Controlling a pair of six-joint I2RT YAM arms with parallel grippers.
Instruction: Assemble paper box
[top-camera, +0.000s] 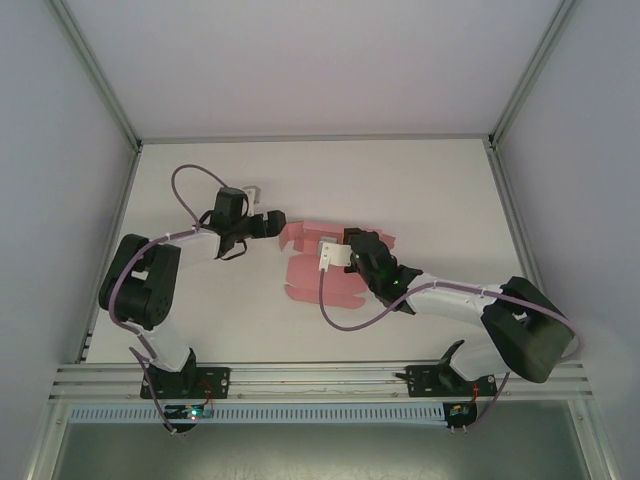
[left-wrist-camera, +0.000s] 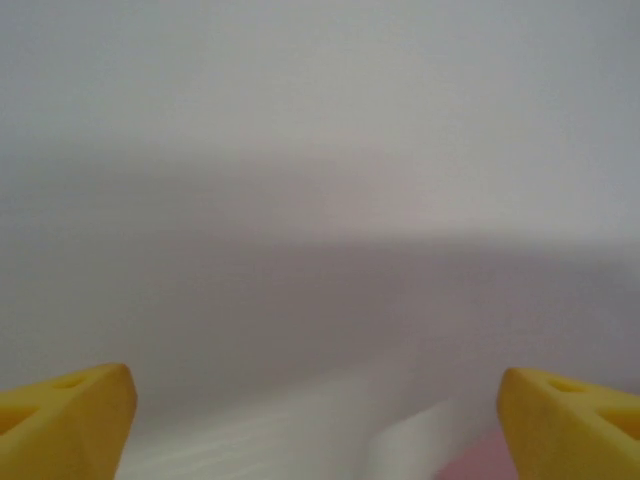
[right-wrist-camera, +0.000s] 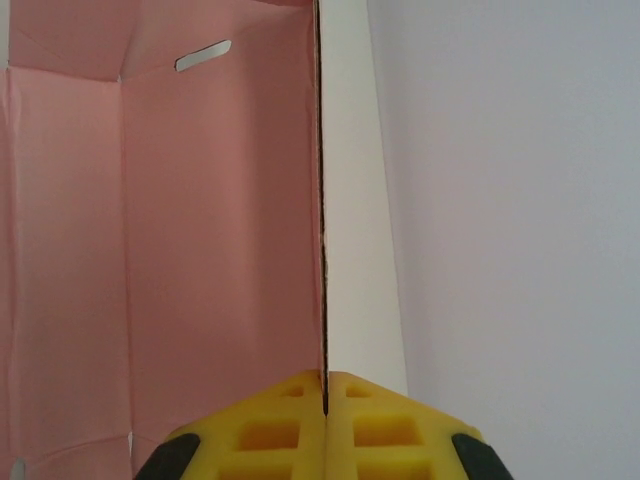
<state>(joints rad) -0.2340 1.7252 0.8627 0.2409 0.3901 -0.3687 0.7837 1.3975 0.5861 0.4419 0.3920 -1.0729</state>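
The white tabletop (top-camera: 420, 190) spreads out on all sides of the paper box (top-camera: 305, 272). The box is a pink die-cut sheet, mostly flat, with its far edge partly lifted. Seen from the right wrist, one panel stands upright beside the pink inner face, showing its white outer side.

The right pincer (right-wrist-camera: 325, 395) reaches in from the box's right side. Its yellow tips are pressed together on the edge of that raised panel. The left pincer (left-wrist-camera: 315, 385) hangs just off the box's far left corner, spread wide and holding nothing.

The step in hand looks like folding up a side wall. Next, the free pincer would likely close on the raised flap at the box's left end. The gripped wall could then turn along its crease without dragging the whole box.
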